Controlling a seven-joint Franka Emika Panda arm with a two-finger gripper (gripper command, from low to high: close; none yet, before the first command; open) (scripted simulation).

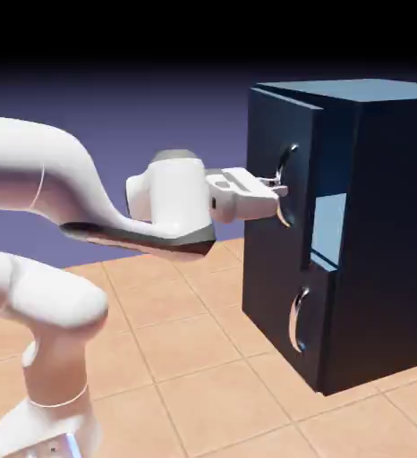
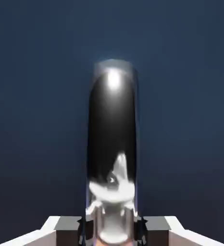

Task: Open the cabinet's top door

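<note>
The dark navy cabinet [image 1: 382, 224] stands on the exterior view's right. Its top door [image 1: 266, 134] carries a curved silver handle [image 1: 290, 159]. My gripper [image 1: 282, 186] reaches level from the left and is shut on that handle at about mid-height. In the hand view the handle [image 2: 113, 125] rises as a shiny dark bar straight up from between my fingertips [image 2: 68, 229], and the gripper [image 2: 113, 226] pinches its lower part. The door's flat navy face [image 2: 37, 96] fills the rest of that view. A lighter blue patch [image 1: 328, 228] shows just behind the door's right edge.
Below the top door sits the matching lower panel [image 1: 270, 304] with its own silver handle [image 1: 296, 320]. The cabinet stands on a tan tiled floor [image 1: 185, 358]. My white arm [image 1: 33, 179] fills the exterior view's left.
</note>
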